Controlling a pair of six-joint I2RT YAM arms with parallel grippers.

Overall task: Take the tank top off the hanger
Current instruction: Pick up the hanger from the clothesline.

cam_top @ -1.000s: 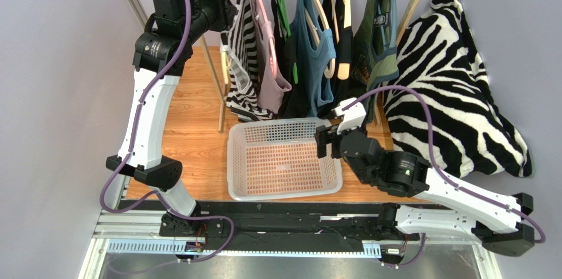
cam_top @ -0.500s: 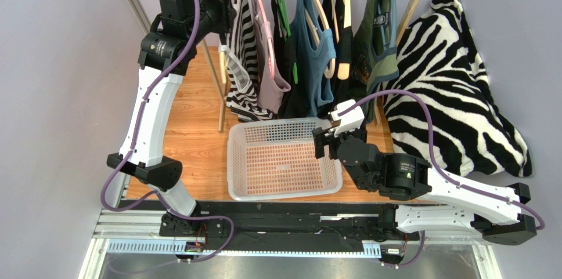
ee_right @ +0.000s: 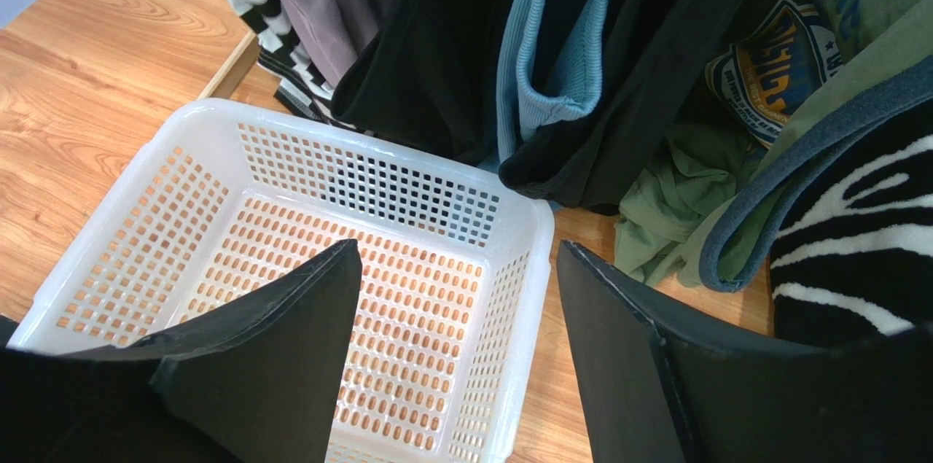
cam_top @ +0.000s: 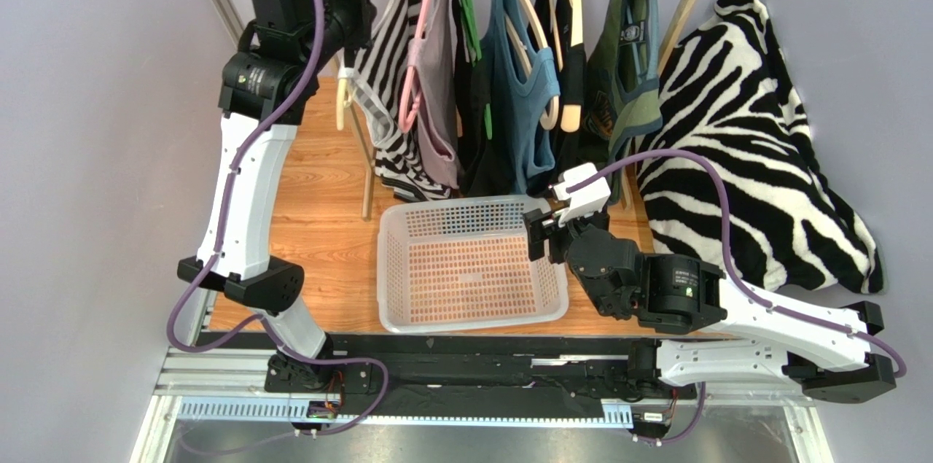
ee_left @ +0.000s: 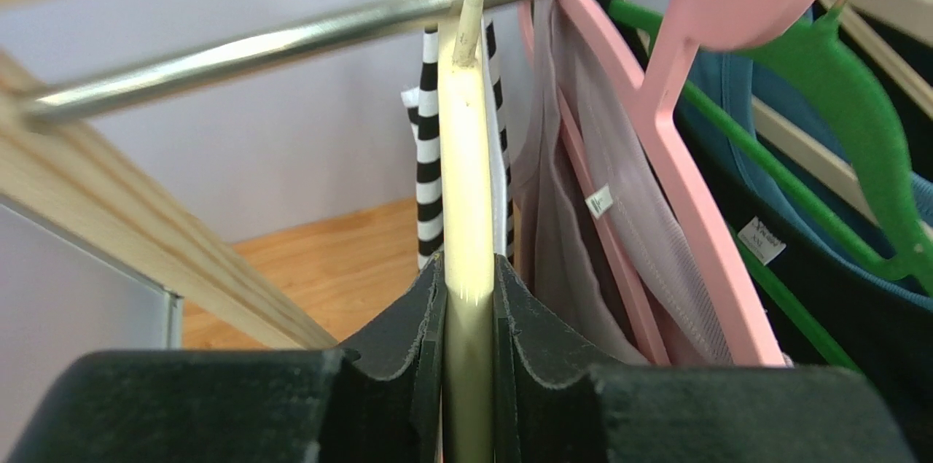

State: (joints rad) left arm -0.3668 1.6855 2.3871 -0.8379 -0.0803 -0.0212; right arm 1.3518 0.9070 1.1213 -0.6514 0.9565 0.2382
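Left wrist view: the left gripper (ee_left: 469, 304) has its two black pads pinched tight on the cream hanger (ee_left: 464, 168), just below where its wire hook goes over the metal rail (ee_left: 274, 34). The striped tank top (ee_left: 428, 173), black and white, hangs on that hanger, right behind it. Beside it, a pink hanger (ee_left: 701, 113) carries a mauve top (ee_left: 630, 222) with a small white tag (ee_left: 598, 201). A second tag (ee_left: 761, 241) sits below the green hanger (ee_left: 849, 91). The print on both is too small to read. Further right, the right wrist view shows an olive garment (ee_right: 701, 179) with a crest print (ee_right: 772, 58) whose lettering is illegible.

Since half a second ago, the left jaws have closed on the hanger. The striped top and the pink hanger have swung out to the left, away from the other clothes.

The right gripper (ee_right: 458, 255) hovers with jaws wide apart and empty over the far right corner of the white basket (ee_right: 523, 225), about where it was before. A zebra-print blanket (cam_top: 756, 146) lies at the far right.
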